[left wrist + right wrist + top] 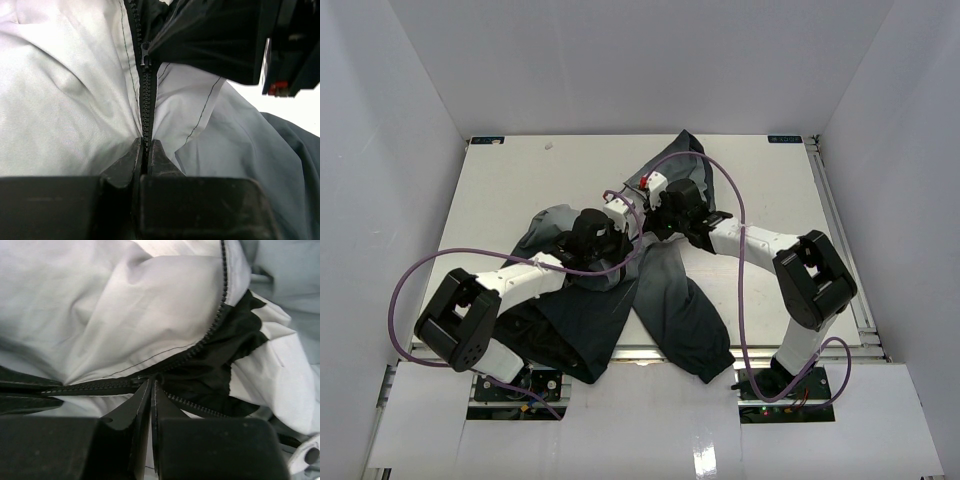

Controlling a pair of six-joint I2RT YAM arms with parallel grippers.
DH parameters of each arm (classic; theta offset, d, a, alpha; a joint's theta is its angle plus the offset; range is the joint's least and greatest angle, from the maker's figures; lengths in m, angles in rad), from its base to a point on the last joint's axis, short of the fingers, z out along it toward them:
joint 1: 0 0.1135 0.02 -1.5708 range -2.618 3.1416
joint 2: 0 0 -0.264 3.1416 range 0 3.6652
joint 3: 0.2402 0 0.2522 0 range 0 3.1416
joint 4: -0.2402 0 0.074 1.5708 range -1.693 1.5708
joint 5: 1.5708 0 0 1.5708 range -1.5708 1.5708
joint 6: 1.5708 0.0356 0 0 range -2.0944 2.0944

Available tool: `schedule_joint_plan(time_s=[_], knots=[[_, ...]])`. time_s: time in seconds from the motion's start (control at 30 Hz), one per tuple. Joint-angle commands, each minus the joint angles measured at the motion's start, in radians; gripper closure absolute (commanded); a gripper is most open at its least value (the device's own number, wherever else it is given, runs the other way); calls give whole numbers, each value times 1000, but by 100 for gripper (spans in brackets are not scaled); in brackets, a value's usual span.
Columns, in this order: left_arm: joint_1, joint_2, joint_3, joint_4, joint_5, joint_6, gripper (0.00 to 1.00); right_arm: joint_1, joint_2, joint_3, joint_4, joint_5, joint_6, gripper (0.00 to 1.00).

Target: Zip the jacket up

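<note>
The dark jacket (670,300) lies crumpled in the middle of the table, its grey lining (65,100) turned up. My left gripper (145,146) (623,218) is shut on the closed stretch of the black zipper (146,100), below the slider (145,54). My right gripper (152,382) (655,195) is pinched shut at the slider (136,380), where the two rows of teeth (212,327) part; the pull sits beside its tips. The two grippers are close together over the jacket's middle.
The white table (520,190) is boxed in by white walls on three sides. Purple cables (730,200) loop above both arms. A sleeve (705,345) reaches to the table's near edge. The right gripper's body (285,55) shows at the upper right of the left wrist view.
</note>
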Motion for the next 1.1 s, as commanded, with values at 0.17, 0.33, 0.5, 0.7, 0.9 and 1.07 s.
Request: schedule_joint_plan(time_s=[0.17, 0.33, 0.5, 0.7, 0.9, 1.07], knots=[[-15, -16, 20, -13, -7, 8, 100, -13, -25, 35, 41, 35, 9, 92], [-34, -2, 10, -13, -16, 25, 100, -49, -59, 13, 50, -55, 49, 79], [-53, 16, -7, -7, -51, 6, 100, -115, -95, -73, 126, -219, 136, 60], [-74, 18, -32, 24, -81, 4, 100, -140, -65, -116, 192, -325, 183, 52], [-84, 27, -47, 42, -118, 5, 100, -145, -49, -125, 225, -377, 203, 51], [-85, 26, -49, 49, -125, 8, 100, -156, -9, -110, 245, -405, 229, 49]])
